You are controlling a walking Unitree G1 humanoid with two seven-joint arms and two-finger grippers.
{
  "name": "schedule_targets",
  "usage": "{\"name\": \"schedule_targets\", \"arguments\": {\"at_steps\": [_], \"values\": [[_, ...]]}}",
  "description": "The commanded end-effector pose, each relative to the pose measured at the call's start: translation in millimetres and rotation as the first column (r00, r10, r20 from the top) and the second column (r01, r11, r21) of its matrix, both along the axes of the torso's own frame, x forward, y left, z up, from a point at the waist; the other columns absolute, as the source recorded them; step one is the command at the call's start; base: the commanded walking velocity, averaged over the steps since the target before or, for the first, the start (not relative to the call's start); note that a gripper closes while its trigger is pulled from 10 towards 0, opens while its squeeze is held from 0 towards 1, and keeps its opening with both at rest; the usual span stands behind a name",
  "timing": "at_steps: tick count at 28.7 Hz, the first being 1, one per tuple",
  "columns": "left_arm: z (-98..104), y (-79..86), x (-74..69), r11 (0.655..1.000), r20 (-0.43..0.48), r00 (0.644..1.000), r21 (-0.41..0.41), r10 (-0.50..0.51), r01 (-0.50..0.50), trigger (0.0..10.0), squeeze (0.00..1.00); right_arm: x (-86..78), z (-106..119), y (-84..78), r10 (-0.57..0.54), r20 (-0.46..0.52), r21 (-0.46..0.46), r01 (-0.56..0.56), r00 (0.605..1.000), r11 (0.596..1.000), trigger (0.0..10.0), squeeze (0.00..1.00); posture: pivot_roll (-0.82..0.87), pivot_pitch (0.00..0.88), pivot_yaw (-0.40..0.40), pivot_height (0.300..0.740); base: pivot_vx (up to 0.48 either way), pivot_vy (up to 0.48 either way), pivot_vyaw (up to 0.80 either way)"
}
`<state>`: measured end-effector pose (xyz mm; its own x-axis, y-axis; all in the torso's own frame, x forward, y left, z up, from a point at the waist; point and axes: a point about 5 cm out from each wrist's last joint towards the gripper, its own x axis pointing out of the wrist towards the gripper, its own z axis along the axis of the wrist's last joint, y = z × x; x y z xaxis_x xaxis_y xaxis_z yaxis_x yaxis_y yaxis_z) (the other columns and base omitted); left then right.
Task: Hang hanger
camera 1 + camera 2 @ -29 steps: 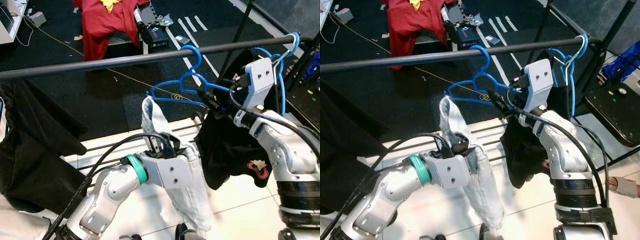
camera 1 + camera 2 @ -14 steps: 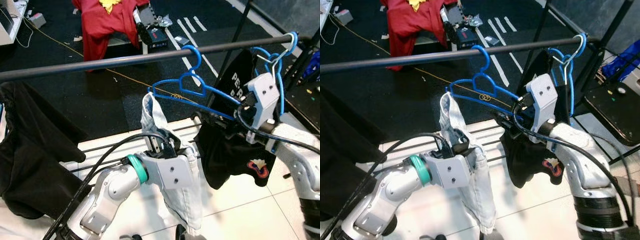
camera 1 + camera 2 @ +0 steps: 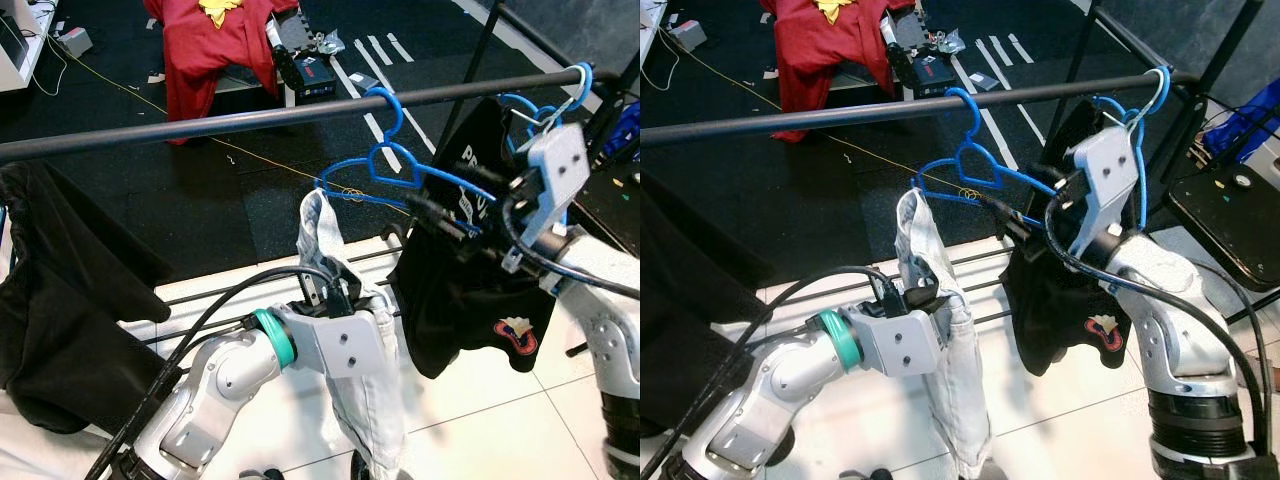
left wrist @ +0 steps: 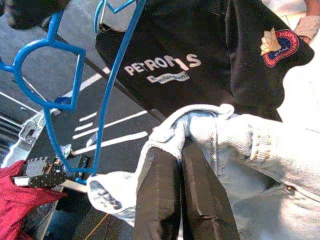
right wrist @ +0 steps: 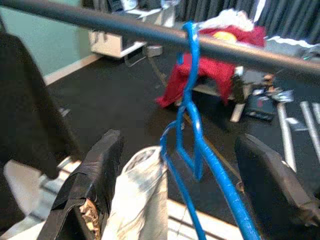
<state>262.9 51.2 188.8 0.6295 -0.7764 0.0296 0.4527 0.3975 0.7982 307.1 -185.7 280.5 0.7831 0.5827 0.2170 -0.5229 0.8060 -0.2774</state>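
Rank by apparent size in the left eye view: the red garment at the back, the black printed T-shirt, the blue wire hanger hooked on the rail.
1. Black printed T-shirt.
2. Red garment; being farther away shrinks it, and the frame crops it.
3. Blue wire hanger.

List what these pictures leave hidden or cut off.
- Jeans: lower end cut off by the left eye view's bottom edge.
- Blue hanger: right end partly hidden behind the right gripper.
- Rail: left end runs past the frame edge.
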Motion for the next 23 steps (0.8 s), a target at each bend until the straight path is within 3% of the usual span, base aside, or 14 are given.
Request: {"name": "schedule_targets", "arguments": {"at_steps": [1, 6, 7, 8, 15, 23], "values": [[0, -1.3, -2.6, 1.0, 0.004, 1.0, -0.001, -0.022, 0.022, 10.0, 0.0, 1.6, -3, -0.2, -0.022, 0.002, -0.01, 0.022, 1.0, 1.0, 10.0, 0.0, -0.19, 0.183, 0.069, 0.74, 0.0, 0.0, 0.0], [0, -1.3, -2.6, 1.0, 0.004, 1.0, -0.001, -0.023, 0.023, 10.0, 0.0, -0.6, -1, 5.9, 0.012, 0.022, -0.008, -0.012, 1.0, 1.0, 10.0, 0.0, -0.19, 0.182, 0.072, 0.74, 0.0, 0.0, 0.0], [0, -1.4, -2.5, 1.0, 0.005, 1.0, -0.001, -0.023, 0.023, 10.0, 0.0, -12.9, -3, 20.0, 0.125, 0.034, -0.041, -0.123, 0.992, 0.992, 10.0, 0.0, -0.19, 0.183, 0.071, 0.74, 0.0, 0.0, 0.0], [0, -1.4, -2.5, 1.0, 0.005, 1.0, -0.001, -0.023, 0.023, 10.0, 0.0, -16.2, -3, 23.3, 0.153, 0.035, -0.05, -0.151, 0.988, 0.987, 10.0, 0.0, -0.19, 0.183, 0.071, 0.74, 0.0, 0.0, 0.0], [-1, -2.5, -3.0, 1.0, -0.001, 1.0, -0.002, -0.027, 0.027, 10.0, 0.0, -41.3, -29, 44.9, 0.261, -0.029, -0.12, -0.262, 0.965, 0.957, 10.0, 0.0, -0.2, 0.188, 0.072, 0.74, 0.0, 0.0, 0.0], [-1, -3.1, -3.0, 0.999, -0.001, 0.999, -0.002, -0.032, 0.032, 10.0, 0.0, -45.8, -38, 46.3, 0.269, -0.056, -0.163, -0.274, 0.962, 0.948, 10.0, 0.0, -0.2, 0.188, 0.073, 0.74, 0.0, 0.0, 0.0]]}}
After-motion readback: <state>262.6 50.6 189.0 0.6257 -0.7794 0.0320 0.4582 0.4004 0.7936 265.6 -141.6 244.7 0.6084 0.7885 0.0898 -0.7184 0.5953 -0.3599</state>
